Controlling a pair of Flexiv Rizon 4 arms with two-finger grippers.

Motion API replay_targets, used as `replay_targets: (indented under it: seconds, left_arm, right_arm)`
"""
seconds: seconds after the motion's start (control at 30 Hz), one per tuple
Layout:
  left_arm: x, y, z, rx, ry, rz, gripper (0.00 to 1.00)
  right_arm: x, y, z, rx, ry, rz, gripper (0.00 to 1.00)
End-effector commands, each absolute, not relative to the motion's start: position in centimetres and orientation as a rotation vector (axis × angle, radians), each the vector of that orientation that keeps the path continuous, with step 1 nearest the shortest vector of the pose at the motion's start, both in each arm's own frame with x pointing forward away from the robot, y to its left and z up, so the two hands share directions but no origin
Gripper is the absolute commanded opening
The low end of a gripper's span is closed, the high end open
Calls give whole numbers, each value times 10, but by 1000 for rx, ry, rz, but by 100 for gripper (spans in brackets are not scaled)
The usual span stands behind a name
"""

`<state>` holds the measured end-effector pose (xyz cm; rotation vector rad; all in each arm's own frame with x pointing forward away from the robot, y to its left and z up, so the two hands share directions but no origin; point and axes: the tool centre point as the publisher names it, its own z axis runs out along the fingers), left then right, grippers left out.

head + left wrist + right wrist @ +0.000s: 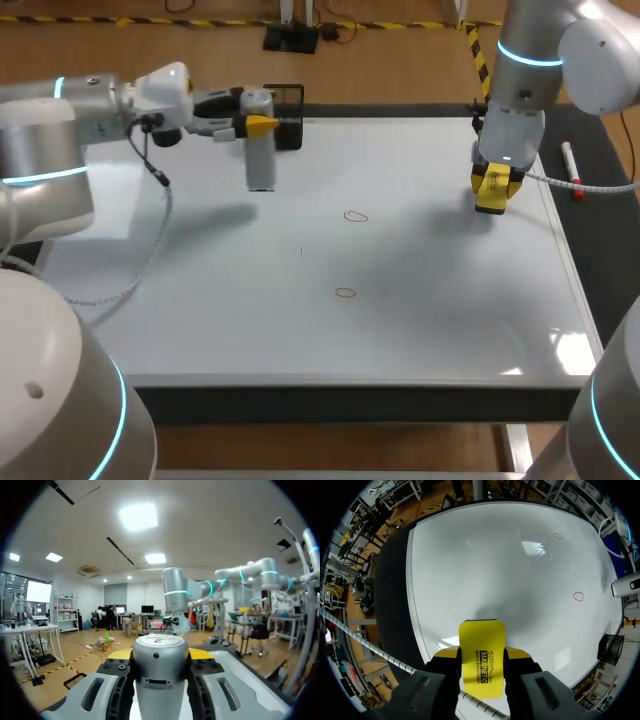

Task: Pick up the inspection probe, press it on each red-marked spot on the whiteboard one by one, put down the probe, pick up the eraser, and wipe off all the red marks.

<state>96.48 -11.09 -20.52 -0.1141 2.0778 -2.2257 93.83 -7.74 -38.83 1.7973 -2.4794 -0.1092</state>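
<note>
It was a robotics lab: the left arm [50,140] and the right arm [540,50], grey, ringed with cyan light and trailing cables, stood over a whiteboard [300,340] laid flat on the dark surface [600,250], with a marker pen [571,168] beside its right edge.

Grey probe [260,152] upright, yellow eraser [490,191], red rings [355,215]

The left white-and-grey arm [60,130] lies level over the far left corner of the white rectangular whiteboard [420,320]. Its wrist is turned sideways, and the left gripper [260,125] has both yellow-tipped fingers clamped on an upright grey cylindrical probe [260,160] held clear of the whiteboard. The right arm [525,70] drops steeply near the whiteboard's right edge. The right gripper [490,192] points down, closed on a flat yellow eraser [481,655].
</note>
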Motion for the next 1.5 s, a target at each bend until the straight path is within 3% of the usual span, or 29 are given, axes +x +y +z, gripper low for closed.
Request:
replay_targets:
  seconds: [0.03,0.5,1.1,1.5]
  left_arm:
    - [954,-82,-200,-147,2064,-2201,0]
    - [958,-17,-194,-241,1974,-2123,0]
    - [956,2,-196,-276,1949,-2093,0]
    - [956,2,-196,-276,1949,-2093,0]
  right_arm:
    - [939,-78,-388,1799,-2477,-105,0]
    - [939,-78,-388,1799,-2477,-105,0]
    - [939,-78,-388,1799,-2477,-105,0]
    - [925,-15,-377,1890,-2385,-36,0]
